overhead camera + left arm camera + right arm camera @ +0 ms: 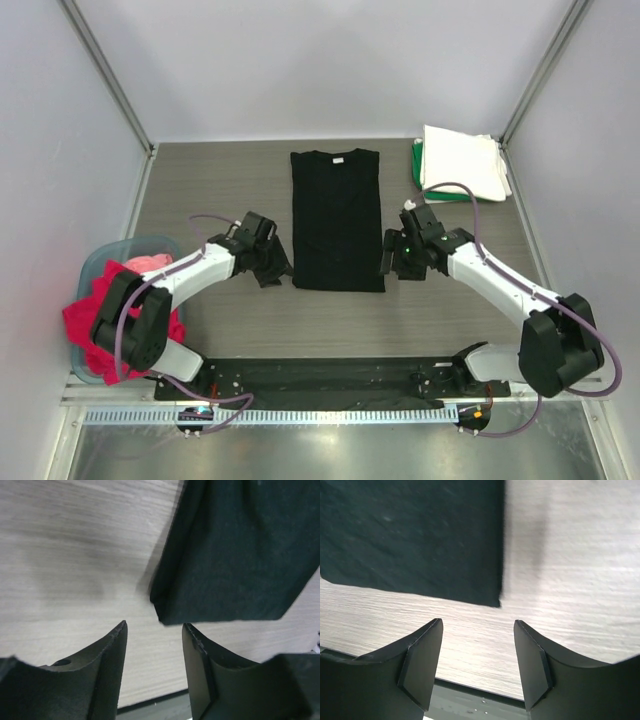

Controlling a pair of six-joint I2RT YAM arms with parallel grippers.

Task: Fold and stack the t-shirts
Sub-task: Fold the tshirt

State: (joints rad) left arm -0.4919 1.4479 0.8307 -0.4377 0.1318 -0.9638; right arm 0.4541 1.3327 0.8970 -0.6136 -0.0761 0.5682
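A black t-shirt (337,218) lies flat on the table, folded into a long rectangle with its collar at the far end. My left gripper (272,268) is open and empty just left of the shirt's near left corner (165,611). My right gripper (392,262) is open and empty just right of the near right corner (492,599). A folded white shirt (460,160) lies on a folded green one (418,165) at the far right. Red and pink shirts (95,310) fill the tub at the left.
The pale blue tub (112,250) stands at the left table edge beside my left arm. The table's near edge with a dark strip (330,370) runs on the near side of both grippers. Grey walls close in the table on three sides.
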